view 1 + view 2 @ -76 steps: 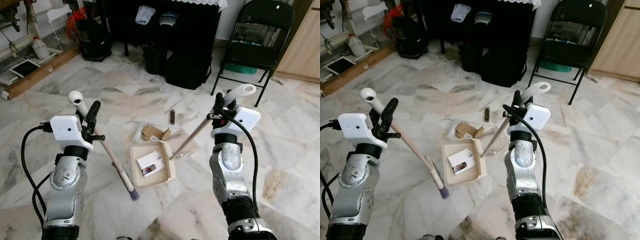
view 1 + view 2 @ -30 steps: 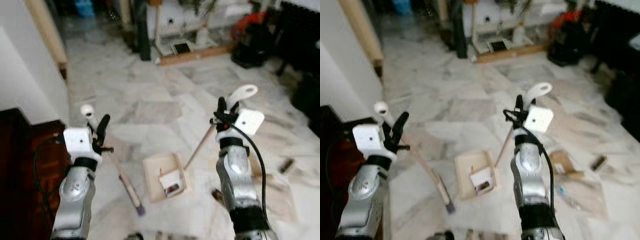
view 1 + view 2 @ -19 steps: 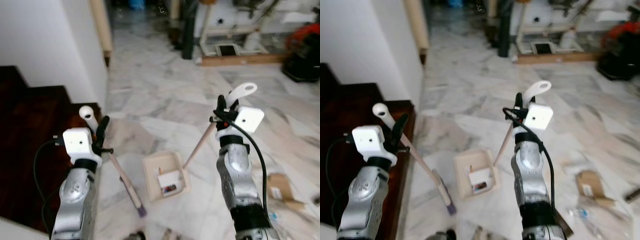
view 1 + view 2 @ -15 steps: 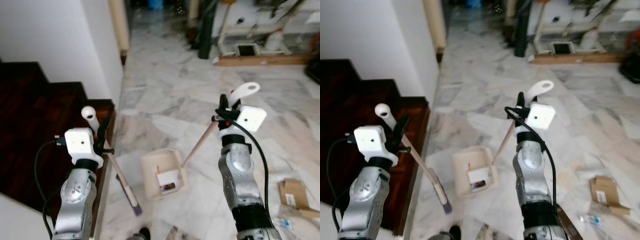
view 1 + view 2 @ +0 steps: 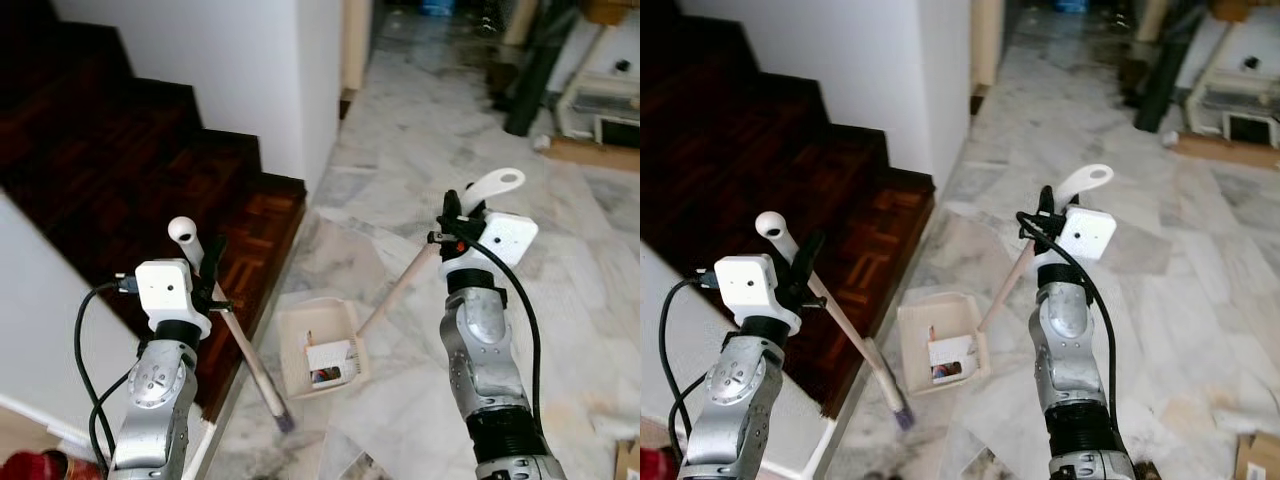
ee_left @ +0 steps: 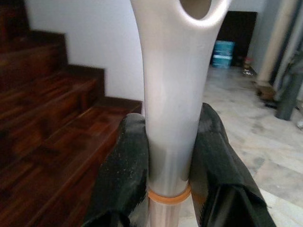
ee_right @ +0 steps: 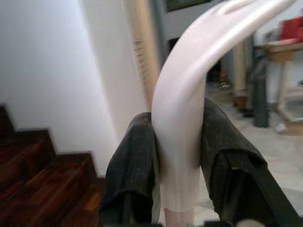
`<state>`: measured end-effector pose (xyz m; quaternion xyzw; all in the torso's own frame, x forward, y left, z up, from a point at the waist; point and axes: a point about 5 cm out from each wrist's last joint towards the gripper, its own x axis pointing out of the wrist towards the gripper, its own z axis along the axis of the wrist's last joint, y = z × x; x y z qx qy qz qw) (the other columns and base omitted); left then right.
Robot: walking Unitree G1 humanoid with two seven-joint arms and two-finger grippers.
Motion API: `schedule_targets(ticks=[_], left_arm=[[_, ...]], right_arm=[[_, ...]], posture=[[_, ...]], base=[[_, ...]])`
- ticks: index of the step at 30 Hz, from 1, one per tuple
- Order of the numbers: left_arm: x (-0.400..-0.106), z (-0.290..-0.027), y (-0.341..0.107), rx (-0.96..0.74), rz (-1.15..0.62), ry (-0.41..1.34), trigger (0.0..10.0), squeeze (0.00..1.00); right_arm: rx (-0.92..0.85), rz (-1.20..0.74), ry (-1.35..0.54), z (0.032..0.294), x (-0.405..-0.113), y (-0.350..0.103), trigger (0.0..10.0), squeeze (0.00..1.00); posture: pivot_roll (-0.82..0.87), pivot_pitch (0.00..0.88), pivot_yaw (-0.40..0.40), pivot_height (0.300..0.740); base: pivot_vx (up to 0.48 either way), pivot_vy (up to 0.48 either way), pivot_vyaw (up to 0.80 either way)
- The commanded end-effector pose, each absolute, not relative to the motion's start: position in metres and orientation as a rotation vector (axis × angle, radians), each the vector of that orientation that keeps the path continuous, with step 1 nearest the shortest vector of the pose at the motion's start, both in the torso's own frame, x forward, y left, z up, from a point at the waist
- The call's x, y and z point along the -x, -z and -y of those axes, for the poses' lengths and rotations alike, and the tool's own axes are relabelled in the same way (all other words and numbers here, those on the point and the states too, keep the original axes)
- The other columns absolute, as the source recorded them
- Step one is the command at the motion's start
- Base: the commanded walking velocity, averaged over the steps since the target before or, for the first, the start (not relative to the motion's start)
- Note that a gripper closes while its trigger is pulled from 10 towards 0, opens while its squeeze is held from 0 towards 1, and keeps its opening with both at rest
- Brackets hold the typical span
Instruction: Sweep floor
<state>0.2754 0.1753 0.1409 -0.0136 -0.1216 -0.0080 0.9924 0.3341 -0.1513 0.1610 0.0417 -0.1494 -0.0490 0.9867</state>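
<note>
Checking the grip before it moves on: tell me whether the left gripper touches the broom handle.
Touching. In the left wrist view both fingers of the left gripper press against the broom handle.

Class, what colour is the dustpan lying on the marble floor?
The dustpan is cream or pale beige; it shows best in the left eye view.

Dark wooden stairs (image 5: 150, 170) and a white wall (image 5: 230, 60) box in my left. The dustpan (image 5: 318, 347) sits between my arms. Marble floor (image 5: 400, 160) runs open far right, some clutter (image 5: 590, 95) way back.
</note>
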Motion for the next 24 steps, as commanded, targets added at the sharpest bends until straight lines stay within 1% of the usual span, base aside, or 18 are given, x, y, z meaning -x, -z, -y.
schedule_targets(ticks=[1,8,14,24], left_arm=[[-0.2753,-0.1766,-0.1484,0.0,0.273,0.012,10.0,0.0],[-0.2745,-0.1733,-0.1466,-0.016,0.265,0.026,10.0,0.0],[-0.2744,-0.1715,-0.1469,-0.015,0.267,0.026,10.0,0.0],[-0.2755,-0.1716,-0.1477,-0.01,0.268,0.024,10.0,0.0]], right_arm=[[-0.087,0.345,0.09,0.1503,-0.3351,-0.1711,10.0,0.0],[-0.087,0.337,0.081,0.15,-0.3358,-0.1704,10.0,0.0],[-0.085,0.335,0.076,0.149,-0.3367,-0.1706,10.0,0.0],[-0.082,0.332,0.072,0.1494,-0.3387,-0.1721,10.0,0.0]], posture=[[-0.04,0.103,0.0,0.74],[-0.04,0.089,-0.007,0.74],[-0.04,0.082,-0.009,0.74],[-0.04,0.104,-0.015,0.74]], base=[[0.0,0.0,0.0],[0.0,0.0,0.0],[0.0,-0.28,0.0],[0.0,-0.305,0.0]])
